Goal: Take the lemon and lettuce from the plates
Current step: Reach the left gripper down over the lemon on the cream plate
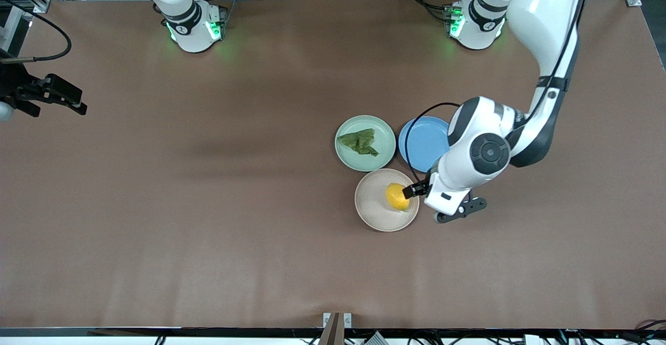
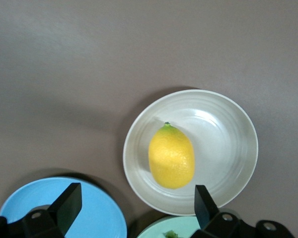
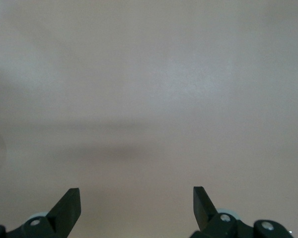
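The yellow lemon point(image 1: 397, 196) point(image 2: 171, 156) lies on the beige-cream plate point(image 1: 372, 209) point(image 2: 228, 134). Dark green lettuce point(image 1: 359, 142) point(image 2: 169, 234) rests on the mint green plate point(image 1: 385, 131) point(image 2: 156, 231), farther from the front camera. My left gripper point(image 1: 414, 190) point(image 2: 136, 203) hangs open well above the beige plate's rim beside the lemon, touching nothing. My right gripper point(image 1: 73, 101) point(image 3: 136, 206) waits open over bare table at the right arm's end, with nothing between its fingers.
A blue plate point(image 1: 421, 142) point(image 2: 99, 218) holding nothing sits beside the mint plate toward the left arm's end, partly under the left arm. All three plates crowd close together. Brown tabletop point(image 1: 208, 204) spreads around them.
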Robot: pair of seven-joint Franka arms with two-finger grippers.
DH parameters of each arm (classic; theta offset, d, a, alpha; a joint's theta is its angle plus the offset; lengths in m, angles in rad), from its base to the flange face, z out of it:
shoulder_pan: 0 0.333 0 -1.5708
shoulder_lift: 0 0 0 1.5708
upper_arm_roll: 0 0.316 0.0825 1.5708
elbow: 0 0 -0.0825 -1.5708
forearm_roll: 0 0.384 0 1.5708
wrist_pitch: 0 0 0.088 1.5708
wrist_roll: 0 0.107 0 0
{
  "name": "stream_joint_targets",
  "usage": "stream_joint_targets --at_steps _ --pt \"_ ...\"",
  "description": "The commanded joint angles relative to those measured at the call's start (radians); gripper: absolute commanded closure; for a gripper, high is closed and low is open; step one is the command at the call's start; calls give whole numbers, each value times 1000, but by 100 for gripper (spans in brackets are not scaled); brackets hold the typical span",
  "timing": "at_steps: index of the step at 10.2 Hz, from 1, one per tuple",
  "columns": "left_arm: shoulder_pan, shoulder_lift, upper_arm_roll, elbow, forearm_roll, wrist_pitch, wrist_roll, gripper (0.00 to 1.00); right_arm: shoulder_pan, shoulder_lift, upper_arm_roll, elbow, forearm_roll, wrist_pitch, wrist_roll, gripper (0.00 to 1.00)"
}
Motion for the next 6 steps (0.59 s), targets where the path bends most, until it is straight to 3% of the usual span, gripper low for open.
stream_joint_targets --at_steps 1,6 --pt "-34 62 15 30 9 79 -81 0 -13 -36 10 -31 -6 0 -11 0" --pt "-65 139 18 30 10 203 -131 0 -13 -45 10 -31 -6 -3 -12 0"
